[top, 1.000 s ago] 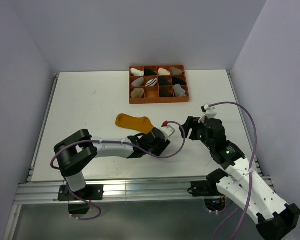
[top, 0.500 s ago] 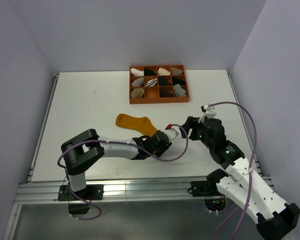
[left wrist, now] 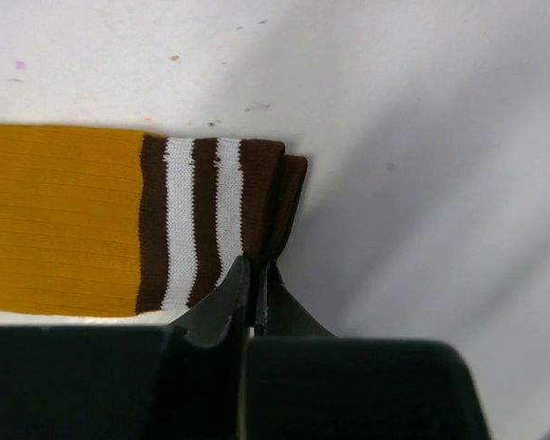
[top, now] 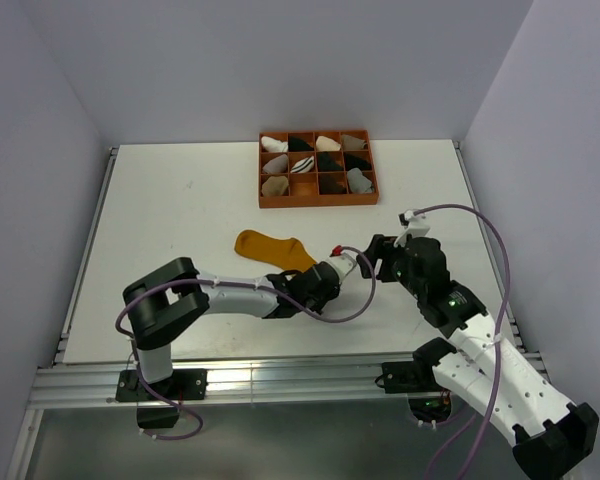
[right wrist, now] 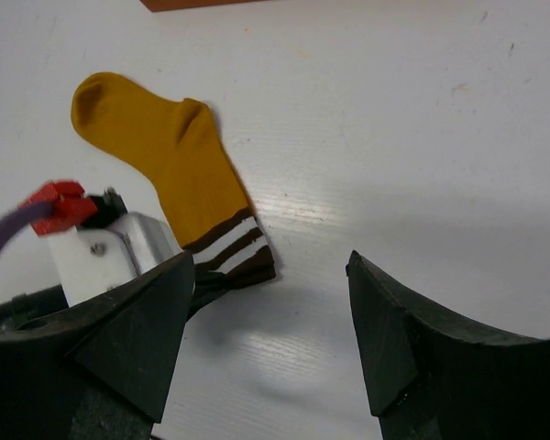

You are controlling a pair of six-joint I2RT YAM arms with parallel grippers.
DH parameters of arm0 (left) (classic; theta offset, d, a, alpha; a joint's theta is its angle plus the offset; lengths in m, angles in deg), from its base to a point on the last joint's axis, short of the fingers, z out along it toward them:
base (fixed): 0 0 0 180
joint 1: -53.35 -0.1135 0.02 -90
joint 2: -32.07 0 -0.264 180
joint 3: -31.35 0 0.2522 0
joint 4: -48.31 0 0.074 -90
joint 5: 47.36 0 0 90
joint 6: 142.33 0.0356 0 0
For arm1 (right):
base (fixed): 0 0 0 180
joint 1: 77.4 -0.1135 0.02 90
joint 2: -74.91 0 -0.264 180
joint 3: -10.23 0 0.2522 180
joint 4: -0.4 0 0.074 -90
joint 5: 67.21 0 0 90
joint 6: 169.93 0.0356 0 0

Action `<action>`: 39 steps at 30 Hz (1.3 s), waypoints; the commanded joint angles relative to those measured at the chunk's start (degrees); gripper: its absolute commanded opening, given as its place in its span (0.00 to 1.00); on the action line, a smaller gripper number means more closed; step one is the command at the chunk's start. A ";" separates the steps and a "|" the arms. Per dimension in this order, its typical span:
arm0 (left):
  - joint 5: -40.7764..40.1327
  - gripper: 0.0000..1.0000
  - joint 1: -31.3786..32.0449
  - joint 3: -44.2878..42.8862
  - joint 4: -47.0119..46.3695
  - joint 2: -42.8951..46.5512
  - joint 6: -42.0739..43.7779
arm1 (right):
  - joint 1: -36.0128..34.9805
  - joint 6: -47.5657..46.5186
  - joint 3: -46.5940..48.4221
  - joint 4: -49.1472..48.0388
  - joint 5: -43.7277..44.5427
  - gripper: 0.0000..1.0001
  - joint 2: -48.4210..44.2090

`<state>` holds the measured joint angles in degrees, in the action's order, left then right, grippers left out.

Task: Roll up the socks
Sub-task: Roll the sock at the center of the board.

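A mustard-yellow sock (top: pixel 268 246) lies flat on the white table, toe to the left, its brown-and-white striped cuff (left wrist: pixel 211 215) to the right. My left gripper (left wrist: pixel 255 272) is shut on the cuff's end edge, and the fabric is pinched into a small fold between the jaws. In the right wrist view the same sock (right wrist: pixel 170 151) and cuff (right wrist: pixel 234 252) show, with the left gripper (right wrist: pixel 202 286) at the cuff. My right gripper (right wrist: pixel 270 266) hangs open just right of the cuff, holding nothing. In the top view the grippers, left (top: pixel 328 268) and right (top: pixel 377 256), stand close together.
An orange compartment tray (top: pixel 318 202) at the back centre holds small white, black, beige and grey sock bundles. A red connector (right wrist: pixel 60 203) and a purple cable sit on the left wrist. The table's raised rim runs along both sides.
The left gripper has closed onto the cuff's end after reaching it half open. The sock has shifted slightly. The right arm has barely moved.
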<state>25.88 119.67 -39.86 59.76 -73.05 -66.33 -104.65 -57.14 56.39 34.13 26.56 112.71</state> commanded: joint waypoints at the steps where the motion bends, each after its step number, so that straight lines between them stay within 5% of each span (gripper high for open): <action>1: 12.59 0.00 -3.74 0.67 0.03 3.60 -8.93 | -0.35 0.42 -0.59 -4.23 -3.51 0.75 1.04; 12: 36.87 0.00 -20.08 9.36 -11.48 4.76 -30.00 | -2.19 5.77 -2.70 -12.31 -10.18 0.68 11.85; 18: 48.03 0.00 -23.78 12.71 -22.20 1.33 -40.04 | -7.55 7.36 -1.12 -15.22 -7.82 0.63 19.32; 25: 50.24 0.00 -23.79 13.77 -29.24 -0.08 -48.40 | -8.61 10.61 -0.23 -15.14 -5.79 0.56 24.07; 39: 48.04 0.01 -23.87 13.59 -29.95 -3.16 -51.48 | -8.88 17.03 0.03 -19.70 -5.18 0.47 32.86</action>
<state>73.40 95.74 -26.13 32.72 -75.85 -116.97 -113.06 -41.91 54.43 18.59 20.20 144.07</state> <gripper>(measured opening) 0.030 0.485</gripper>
